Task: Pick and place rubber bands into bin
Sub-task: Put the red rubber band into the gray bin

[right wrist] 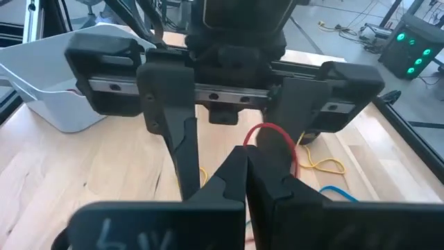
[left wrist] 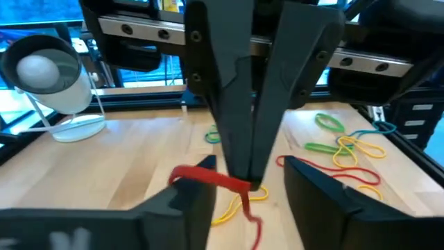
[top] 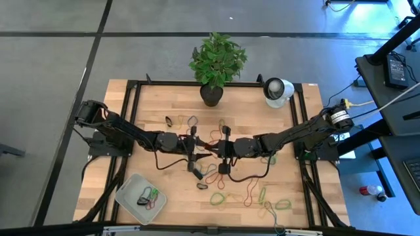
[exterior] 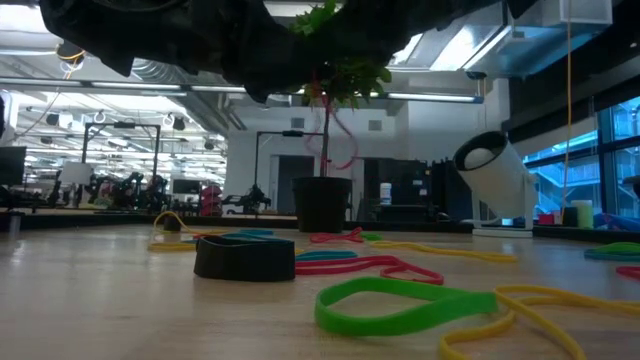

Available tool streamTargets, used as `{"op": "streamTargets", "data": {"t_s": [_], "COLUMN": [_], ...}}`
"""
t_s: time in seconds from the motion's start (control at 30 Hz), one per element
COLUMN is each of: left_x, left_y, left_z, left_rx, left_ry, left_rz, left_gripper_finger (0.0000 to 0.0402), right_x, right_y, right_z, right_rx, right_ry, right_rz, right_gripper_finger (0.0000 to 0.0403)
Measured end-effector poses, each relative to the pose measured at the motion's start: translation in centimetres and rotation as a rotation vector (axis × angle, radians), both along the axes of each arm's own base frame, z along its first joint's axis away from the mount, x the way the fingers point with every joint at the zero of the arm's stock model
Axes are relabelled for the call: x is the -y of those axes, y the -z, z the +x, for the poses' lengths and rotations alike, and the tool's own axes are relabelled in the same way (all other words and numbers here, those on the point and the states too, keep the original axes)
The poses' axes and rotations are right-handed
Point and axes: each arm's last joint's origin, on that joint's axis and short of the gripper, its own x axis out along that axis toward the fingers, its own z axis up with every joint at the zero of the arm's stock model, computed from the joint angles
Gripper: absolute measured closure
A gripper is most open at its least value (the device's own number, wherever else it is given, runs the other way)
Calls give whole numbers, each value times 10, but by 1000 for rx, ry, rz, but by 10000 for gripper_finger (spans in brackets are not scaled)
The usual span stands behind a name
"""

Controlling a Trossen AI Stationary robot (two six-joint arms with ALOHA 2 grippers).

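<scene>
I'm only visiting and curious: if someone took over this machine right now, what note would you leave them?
Right gripper: shut on a thin red rubber band, held above mid-table.
Left gripper: open, facing the right one, its fingers either side of that band.
The shallow translucent whitish plastic bin sits at the front-left corner of the wooden table.
Done: a few bands lie in it.
Left: many loose coloured rubber bands, mostly middle and front right; the red one probably goes in next.

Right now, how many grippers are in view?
2: the left gripper and the right gripper meet over the table's middle, the right one shut on a red rubber band. None seems hidden.
</scene>
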Motion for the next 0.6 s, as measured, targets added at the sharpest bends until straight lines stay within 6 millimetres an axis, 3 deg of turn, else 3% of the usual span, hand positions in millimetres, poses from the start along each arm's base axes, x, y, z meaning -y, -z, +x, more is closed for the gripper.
{"op": "streamTargets", "data": {"t_s": [0.27,0.43,0.6], "left_x": [7,7,7], "left_y": [0,0,3], "left_z": [-1,-1,-2], "left_rx": [0,-1,-28], "left_ry": [23,21,18], "left_rz": [-1,-16,-31], "left_gripper_finger": [391,399,399], "right_x": [0,0,0], "right_y": [-3,-3,-1], "right_z": [1,1,0], "right_rx": [32,30,11], "right_ry": [-6,2,4], "right_rz": [-12,14,11], "right_gripper_finger": [398,393,356]}}
